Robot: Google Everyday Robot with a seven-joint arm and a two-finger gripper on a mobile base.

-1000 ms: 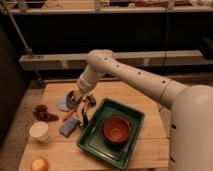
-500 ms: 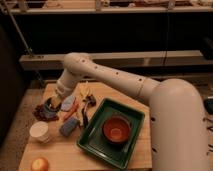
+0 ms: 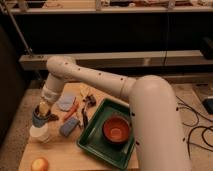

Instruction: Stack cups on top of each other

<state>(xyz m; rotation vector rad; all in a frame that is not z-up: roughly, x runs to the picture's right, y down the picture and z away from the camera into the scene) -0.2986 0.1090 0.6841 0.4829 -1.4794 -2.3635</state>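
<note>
The white cup (image 3: 39, 133) stands upright near the table's left edge. The dark grey-blue cup (image 3: 39, 119) is held directly above it, at or just over its rim; I cannot tell if they touch. My gripper (image 3: 43, 111) hangs from the white arm, pointing down, and is shut on the dark grey-blue cup from above. Its fingers hide most of that cup's top.
A green tray (image 3: 90, 144) holds an orange-red bowl (image 3: 117, 129) to the right. A grey-blue block (image 3: 69, 126), a blue cloth (image 3: 65, 103), an orange tool (image 3: 71, 110) and dark pliers (image 3: 85, 116) lie between. An orange fruit (image 3: 40, 164) sits at the front left.
My arm has swung left and toward the front, carrying the dark grey-blue cup from the table's middle to right above the white cup.
</note>
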